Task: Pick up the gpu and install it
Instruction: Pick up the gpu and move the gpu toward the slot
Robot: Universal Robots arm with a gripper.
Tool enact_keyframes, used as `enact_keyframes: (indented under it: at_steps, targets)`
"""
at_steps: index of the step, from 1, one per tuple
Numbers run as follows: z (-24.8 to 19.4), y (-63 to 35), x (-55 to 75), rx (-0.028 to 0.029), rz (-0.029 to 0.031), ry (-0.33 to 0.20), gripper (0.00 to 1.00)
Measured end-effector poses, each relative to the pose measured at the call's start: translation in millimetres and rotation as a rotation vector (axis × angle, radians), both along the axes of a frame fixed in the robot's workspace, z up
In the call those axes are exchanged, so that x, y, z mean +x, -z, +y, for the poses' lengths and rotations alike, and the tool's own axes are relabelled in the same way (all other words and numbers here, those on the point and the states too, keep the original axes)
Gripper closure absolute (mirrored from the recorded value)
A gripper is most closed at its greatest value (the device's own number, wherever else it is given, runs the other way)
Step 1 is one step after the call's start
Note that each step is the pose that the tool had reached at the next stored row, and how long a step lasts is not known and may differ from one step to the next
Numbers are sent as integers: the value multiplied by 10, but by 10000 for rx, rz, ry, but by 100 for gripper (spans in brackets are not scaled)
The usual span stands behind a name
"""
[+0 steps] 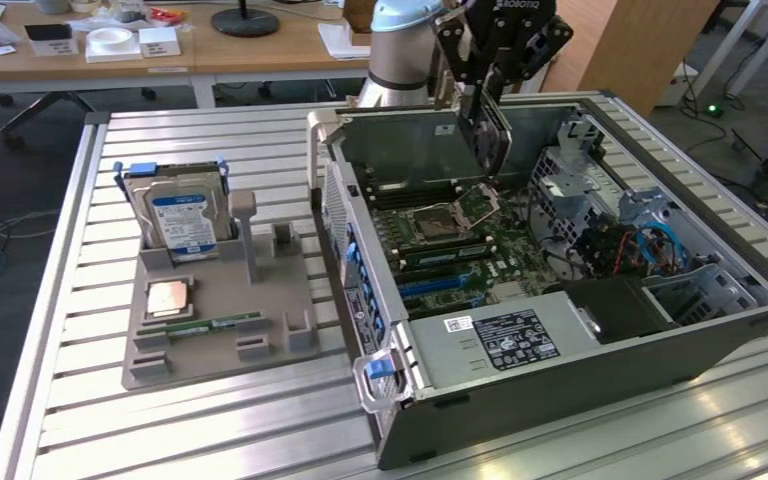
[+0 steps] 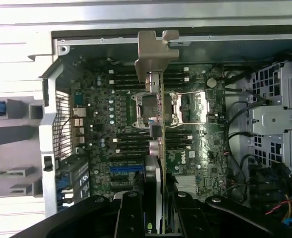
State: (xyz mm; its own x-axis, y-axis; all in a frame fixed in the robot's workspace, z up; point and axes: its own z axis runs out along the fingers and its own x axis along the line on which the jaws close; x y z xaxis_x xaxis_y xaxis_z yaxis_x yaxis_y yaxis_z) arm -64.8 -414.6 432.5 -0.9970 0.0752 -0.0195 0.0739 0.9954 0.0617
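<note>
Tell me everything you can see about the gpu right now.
The gpu is a thin, flat, dark card with a silvery metal bracket at one end, bent at its tip. It stands on edge, gripped by the tool, over the open case above the motherboard. It looks clear of the board, not yet in a slot.

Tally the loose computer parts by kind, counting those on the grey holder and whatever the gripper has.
Hard drive: 1
Square processor chip: 1
RAM stick: 1
GPU, held in the gripper over the open case: 1
Total: 4
</note>
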Motion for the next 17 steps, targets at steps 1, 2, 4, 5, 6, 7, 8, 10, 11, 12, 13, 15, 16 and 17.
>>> enact_keyframes:
  at_steps: [1,2,4,5,6,7,8,10,11,12,13,15,16,17]
  targets:
    - [6,0,142,8,0,-1,74]
    - [7,0,179,12,0,0,74]
    - [10,0,254,18,0,-1,74]
    - [11,0,288,20,0,-1,74]
    - [12,0,325,22,0,0,74]
    - [14,0,363,24,0,0,74]
    - [15,0,406,26,0,-2,74]
    - [18,0,496,29,-1,0,74]
    - [19,0,533,31,0,-2,74]
    - [23,0,624,34,-1,0,74]
    - [25,-1,658,34,0,-1,74]
    - [28,0,722,35,0,0,74]
    - [30,0,753,36,0,0,74]
    - [31,0,785,37,0,-1,74]
